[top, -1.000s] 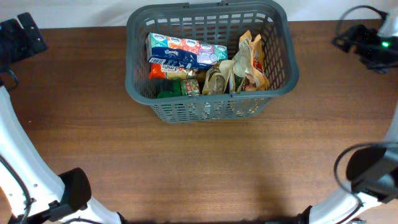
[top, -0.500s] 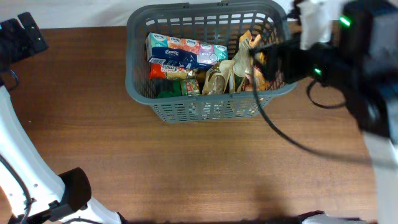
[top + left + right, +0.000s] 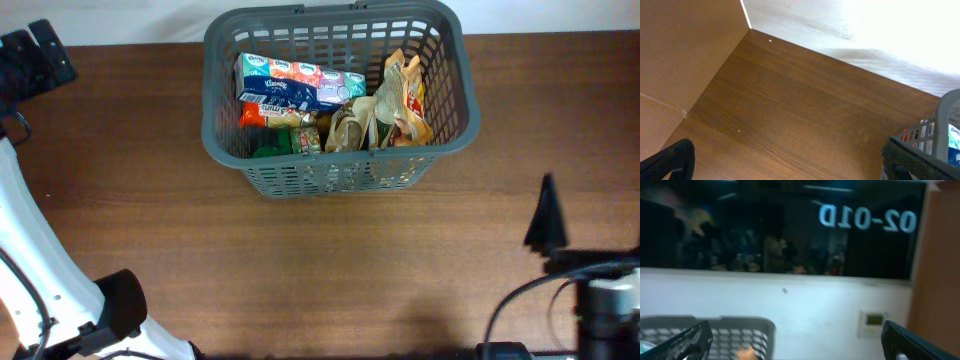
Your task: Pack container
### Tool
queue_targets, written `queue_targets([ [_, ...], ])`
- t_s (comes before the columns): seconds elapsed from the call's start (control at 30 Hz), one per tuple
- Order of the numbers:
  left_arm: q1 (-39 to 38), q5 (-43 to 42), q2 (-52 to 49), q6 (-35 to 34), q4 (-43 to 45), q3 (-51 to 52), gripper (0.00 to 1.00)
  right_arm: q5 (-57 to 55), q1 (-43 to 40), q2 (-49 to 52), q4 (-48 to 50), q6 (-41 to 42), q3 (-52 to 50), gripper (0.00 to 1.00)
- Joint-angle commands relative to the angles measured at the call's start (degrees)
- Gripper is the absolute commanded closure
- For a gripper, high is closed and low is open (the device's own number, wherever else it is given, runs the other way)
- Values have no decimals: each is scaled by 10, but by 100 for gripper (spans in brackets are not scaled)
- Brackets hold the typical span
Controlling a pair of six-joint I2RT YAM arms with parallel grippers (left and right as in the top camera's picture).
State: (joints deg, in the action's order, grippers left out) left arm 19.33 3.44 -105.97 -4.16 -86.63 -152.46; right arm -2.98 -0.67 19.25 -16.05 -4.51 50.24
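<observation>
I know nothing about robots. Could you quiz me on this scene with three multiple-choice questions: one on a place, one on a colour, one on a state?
1. Where on the table is the basket? A) far edge, middle B) near left corner C) near right corner
2. What colour is the basket? A) red B) dark grey C) yellow
3. How is the left gripper? A) open, empty B) shut on a jar C) shut on a bag
Answers: 1 A, the overhead view shows it there; 2 B, its lattice walls are dark grey; 3 A, its fingers stand wide apart over bare table.
</observation>
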Motion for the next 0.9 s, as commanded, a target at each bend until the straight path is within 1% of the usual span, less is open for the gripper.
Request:
queue_targets([
  [0.0, 3, -2, 7, -3, -1, -3, 1, -14, -35, -71, -2, -2, -136, 1],
  [0.1, 3, -2, 7, -3, -1, -3, 1, -14, -47, -115, 3, 1, -233, 1],
  [0.23, 3, -2, 7, -3, -1, -3, 1, -14, -45, -161, 63, 5, -365, 1],
  [0.33, 3, -2, 7, -3, -1, -3, 1, -14, -45, -192, 94, 5, -408, 1],
  [0.7, 3, -2, 7, -3, -1, -3, 1, -14, -45, -191, 104, 5, -446, 1],
  [0.87, 3, -2, 7, -3, -1, -3, 1, -14, -45, -191, 106, 4, -496, 1],
])
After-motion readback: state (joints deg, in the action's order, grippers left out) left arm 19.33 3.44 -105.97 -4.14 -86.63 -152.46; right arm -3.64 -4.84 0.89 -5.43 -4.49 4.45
